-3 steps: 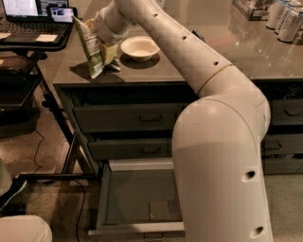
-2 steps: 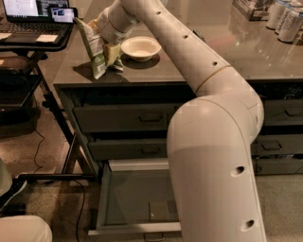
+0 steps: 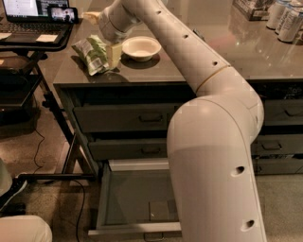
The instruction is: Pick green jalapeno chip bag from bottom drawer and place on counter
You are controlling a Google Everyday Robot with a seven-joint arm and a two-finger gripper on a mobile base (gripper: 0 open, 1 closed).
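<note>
Tipped from upright, the green jalapeno chip bag [image 3: 94, 54] now lies near the front-left corner of the counter [image 3: 265, 61], with the gripper [image 3: 112, 53] just beside it; it is open and has released the bag, so the placing is done.

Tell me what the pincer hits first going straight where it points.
Likely the chip bag, lying right beside the pincer at the left end of the counter; below that, the counter itself. Depth is unclear.

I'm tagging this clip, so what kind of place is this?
Probably an office kitchenette: a counter over drawers, a bowl, a laptop nearby. The tool is at the chip bag on that counter.
</note>
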